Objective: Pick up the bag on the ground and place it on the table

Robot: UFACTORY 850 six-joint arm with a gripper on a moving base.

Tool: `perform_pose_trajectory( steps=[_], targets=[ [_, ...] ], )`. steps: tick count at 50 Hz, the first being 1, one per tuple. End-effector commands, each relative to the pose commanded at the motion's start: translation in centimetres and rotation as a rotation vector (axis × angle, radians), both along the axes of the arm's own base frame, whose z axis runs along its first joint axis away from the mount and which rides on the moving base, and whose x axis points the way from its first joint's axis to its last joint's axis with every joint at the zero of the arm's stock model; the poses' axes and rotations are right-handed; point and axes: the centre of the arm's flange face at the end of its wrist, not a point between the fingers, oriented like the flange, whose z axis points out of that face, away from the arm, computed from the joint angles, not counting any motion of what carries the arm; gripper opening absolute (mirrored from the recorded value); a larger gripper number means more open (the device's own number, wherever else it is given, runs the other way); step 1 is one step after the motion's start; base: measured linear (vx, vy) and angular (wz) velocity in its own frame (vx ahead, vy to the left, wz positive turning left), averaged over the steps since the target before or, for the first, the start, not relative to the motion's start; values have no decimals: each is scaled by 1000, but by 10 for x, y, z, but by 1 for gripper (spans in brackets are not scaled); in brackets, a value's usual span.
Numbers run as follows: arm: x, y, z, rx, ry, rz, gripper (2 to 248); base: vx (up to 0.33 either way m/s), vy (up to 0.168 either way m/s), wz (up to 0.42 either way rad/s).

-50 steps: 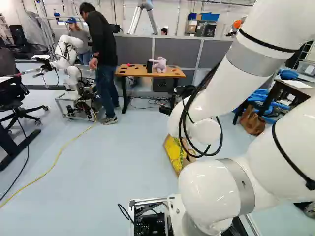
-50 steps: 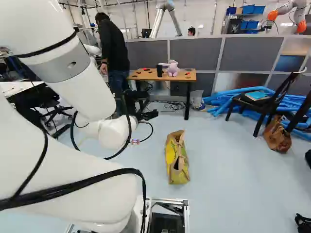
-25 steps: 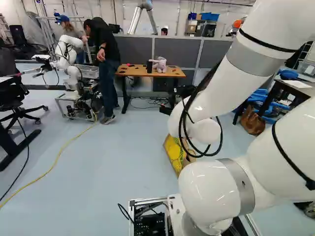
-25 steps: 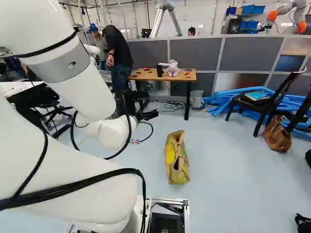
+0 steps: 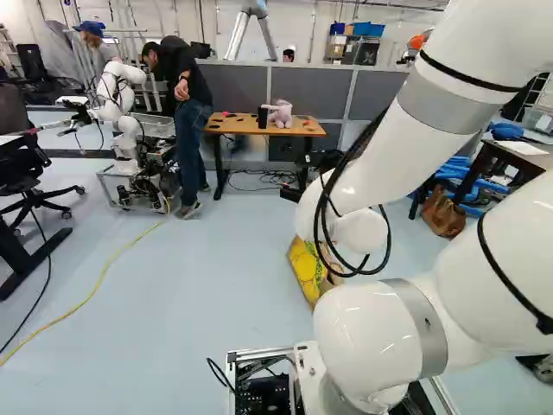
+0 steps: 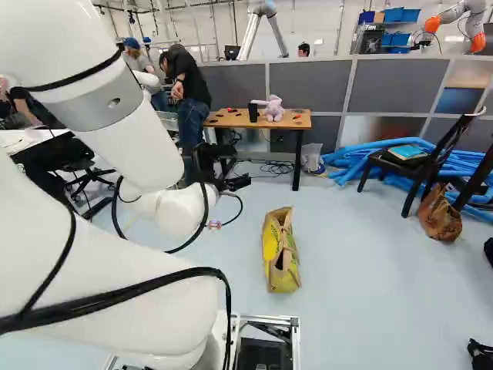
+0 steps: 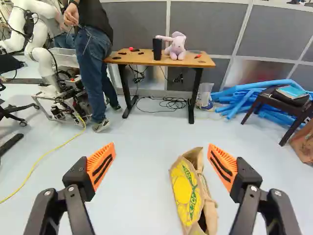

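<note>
Pale floor (image 6: 370,270) under a yellow-brown bag (image 6: 280,250), wooden table (image 6: 229,119) near grey partitions (image 6: 394,85), end effector (image 6: 236,183) fingers wide apart.

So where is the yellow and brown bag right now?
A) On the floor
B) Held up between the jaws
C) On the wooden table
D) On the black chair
A: the bag rests on the floor, short of the wooden table.
</note>
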Motion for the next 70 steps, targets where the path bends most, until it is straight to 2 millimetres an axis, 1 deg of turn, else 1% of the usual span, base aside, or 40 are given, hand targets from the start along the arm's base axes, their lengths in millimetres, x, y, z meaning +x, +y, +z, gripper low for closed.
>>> perform_pose_trajectory(
  steps=[35, 42, 54, 70],
  targets=[
    [0, 0, 0, 0, 0, 0, 247, 22, -13, -17],
    [0, 0, 0, 0, 0, 0, 247, 64, -99, -294],
    [0, 0, 0, 0, 0, 0, 247, 79, -156, -481],
    [0, 0, 0, 0, 0, 0, 247, 91, -79, -33]
  ],
)
